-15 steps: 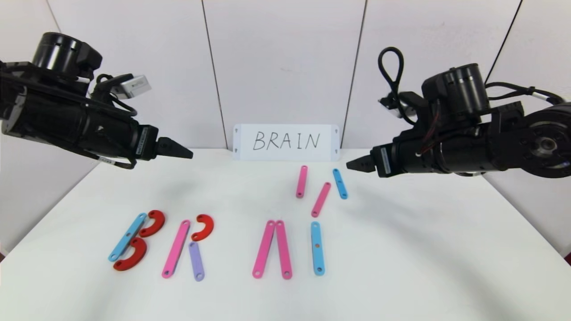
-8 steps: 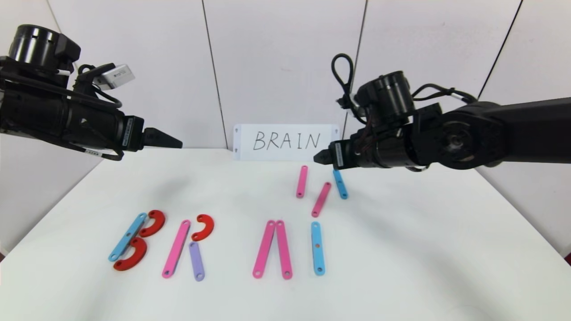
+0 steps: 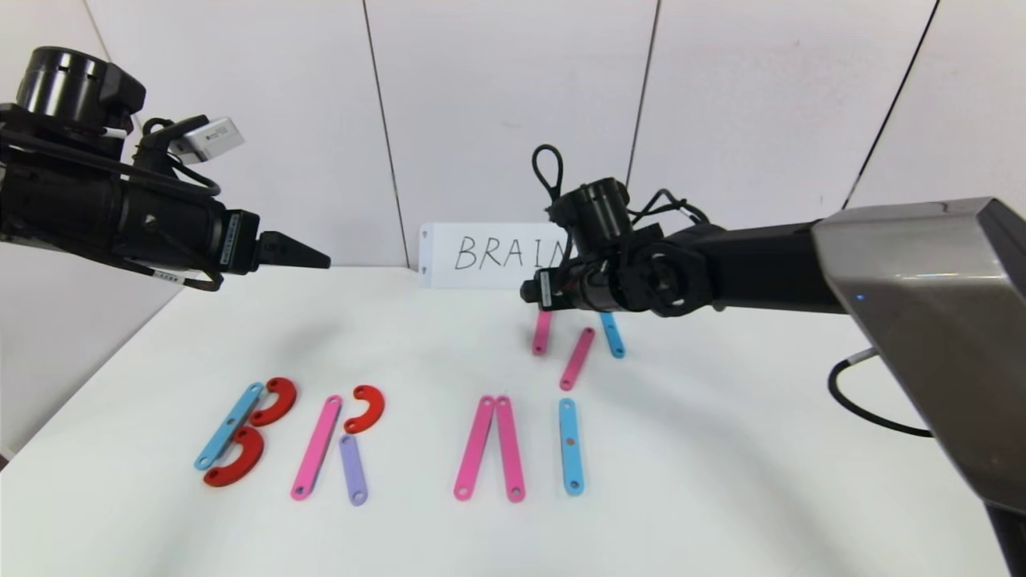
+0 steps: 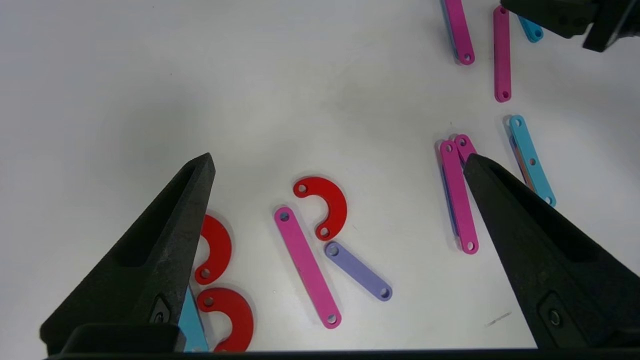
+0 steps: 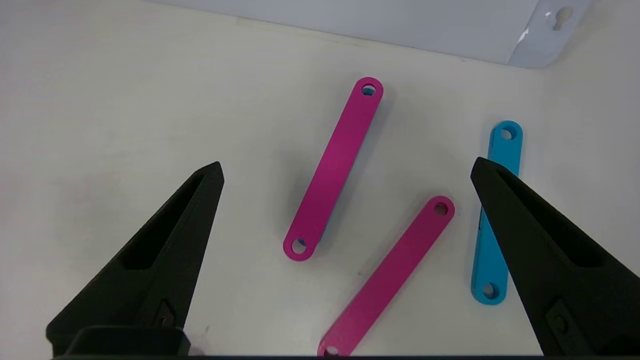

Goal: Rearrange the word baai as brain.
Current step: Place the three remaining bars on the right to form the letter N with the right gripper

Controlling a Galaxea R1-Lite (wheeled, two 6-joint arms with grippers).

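The right gripper (image 5: 345, 170) is being held with its fingers (image 5: 165, 250) spread wide and nothing between them, above three loose strips at the back of the tabletop (image 3: 721, 449): a pink strip (image 5: 332, 167), a second pink strip (image 5: 390, 275) and a blue strip (image 5: 495, 215), all lying apart from one another. The strips' end holes are being shown in the right wrist view; in the head view the gripper (image 3: 527, 293) is seen partly covering the white card (image 3: 481, 255) with handwritten letters. The left gripper (image 3: 325, 260) is being held raised over the tabletop's left side, fingers (image 4: 150, 260) likewise apart and empty. The row of built letters (image 3: 385, 441) is lying along the front: B, R, an A without a crossbar, and I. No containers are being shown.
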